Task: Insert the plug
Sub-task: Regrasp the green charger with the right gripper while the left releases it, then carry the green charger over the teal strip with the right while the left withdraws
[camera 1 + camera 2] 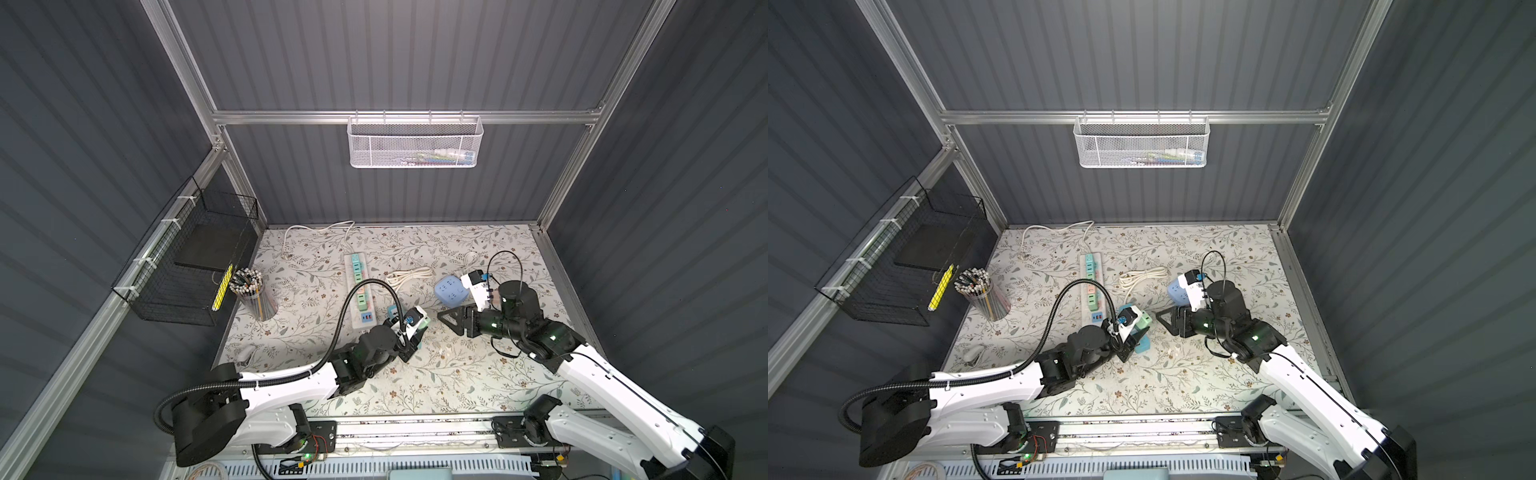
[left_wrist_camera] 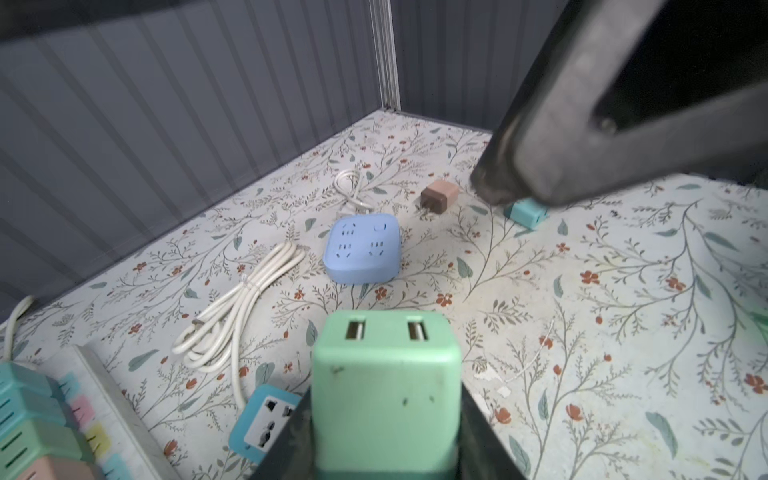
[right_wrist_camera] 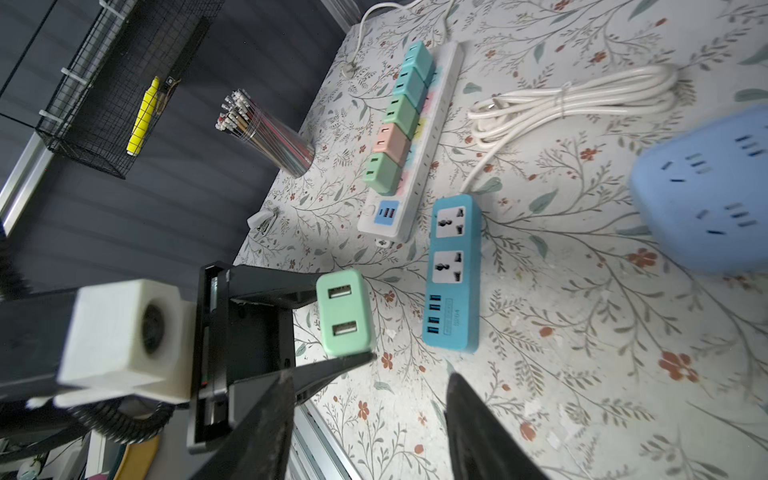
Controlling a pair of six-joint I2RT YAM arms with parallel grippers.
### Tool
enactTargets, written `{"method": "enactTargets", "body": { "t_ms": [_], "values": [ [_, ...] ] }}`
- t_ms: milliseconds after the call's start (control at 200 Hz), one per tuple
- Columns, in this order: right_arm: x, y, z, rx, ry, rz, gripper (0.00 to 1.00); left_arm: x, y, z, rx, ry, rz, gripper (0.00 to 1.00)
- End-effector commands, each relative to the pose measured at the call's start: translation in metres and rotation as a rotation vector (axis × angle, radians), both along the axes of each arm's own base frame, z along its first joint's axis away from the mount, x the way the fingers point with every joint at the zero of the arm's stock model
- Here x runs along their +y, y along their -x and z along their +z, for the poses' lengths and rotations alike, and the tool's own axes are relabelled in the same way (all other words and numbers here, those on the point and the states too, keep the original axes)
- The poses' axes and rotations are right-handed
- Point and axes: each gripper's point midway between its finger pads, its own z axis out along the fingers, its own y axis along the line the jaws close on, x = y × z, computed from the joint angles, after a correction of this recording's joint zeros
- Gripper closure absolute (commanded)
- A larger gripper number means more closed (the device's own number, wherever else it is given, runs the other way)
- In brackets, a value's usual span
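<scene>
In both top views the left gripper (image 1: 1139, 329) sits near the frame's centre, its jaws closed on the green plug (image 1: 1145, 321). The plug is held clear of the floral surface (image 1: 1183, 374), over the near end of the blue socket strip (image 1: 1144, 345).

In the right wrist view the plug (image 3: 344, 312) shows its face with two USB ports almost head on. That face therefore points toward the right of the top views, at the right gripper (image 1: 1168, 321). The row of ports runs from one jaw across to the other. In the left wrist view the plug's (image 2: 386, 386) body reaches straight out along the jaws' line. Its prongs are hidden.

The right gripper's (image 3: 370, 376) jaws stand partly apart with only bare surface between them. It is near the plug but not touching it.

The white power strip (image 1: 360, 291), carrying a row of coloured adapters, lies up-left of the plug. The blue square socket (image 1: 452, 290) lies up-right.
</scene>
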Motion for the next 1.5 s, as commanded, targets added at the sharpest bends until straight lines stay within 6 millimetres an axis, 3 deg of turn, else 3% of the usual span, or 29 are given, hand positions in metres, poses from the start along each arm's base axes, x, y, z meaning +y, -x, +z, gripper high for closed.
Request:
{"method": "enactTargets", "body": {
  "t_ms": [0, 305, 315, 535, 760, 905, 971, 1051, 1101, 1176, 1351, 1496],
  "values": [
    [0.023, 0.003, 0.010, -0.041, -0.002, 0.088, 0.40, -0.001, 0.001, 0.013, -0.009, 0.040, -0.014, 0.80],
    [0.043, -0.002, 0.005, -0.037, 0.032, 0.116, 0.45, -0.003, 0.005, 0.011, 0.018, 0.032, -0.040, 0.80],
    [0.045, -0.004, -0.003, -0.021, 0.046, 0.118, 0.45, -0.003, 0.005, 0.011, 0.019, 0.031, -0.039, 0.80],
    [0.054, -0.006, -0.011, 0.011, 0.062, 0.141, 0.63, -0.001, 0.006, 0.011, 0.020, 0.024, -0.039, 0.80],
    [0.052, -0.003, -0.025, 0.044, 0.104, 0.143, 0.56, 0.004, 0.004, 0.012, 0.008, 0.018, -0.021, 0.80],
    [0.049, -0.001, -0.026, 0.045, 0.102, 0.135, 0.77, 0.005, 0.003, 0.011, 0.007, 0.017, -0.014, 0.78],
    [0.049, -0.001, -0.021, 0.027, 0.092, 0.130, 0.82, 0.006, 0.002, 0.012, 0.010, 0.018, -0.008, 0.70],
    [0.050, -0.004, -0.015, 0.001, 0.083, 0.117, 0.84, 0.011, -0.001, 0.012, 0.035, 0.019, 0.029, 0.33],
    [0.049, -0.008, -0.013, -0.025, 0.092, 0.101, 0.85, 0.019, -0.005, 0.012, 0.056, 0.022, 0.070, 0.13],
    [0.044, -0.019, -0.020, -0.107, 0.149, 0.074, 0.85, 0.037, -0.011, 0.013, 0.084, 0.058, 0.151, 0.02],
    [0.031, -0.062, -0.050, -0.234, 0.324, -0.069, 0.87, 0.111, -0.027, 0.030, 0.227, 0.319, 0.556, 0.00],
    [0.030, -0.094, -0.070, -0.251, 0.411, -0.214, 0.87, 0.167, -0.027, 0.014, 0.298, 0.361, 0.862, 0.00]
  ]
}}
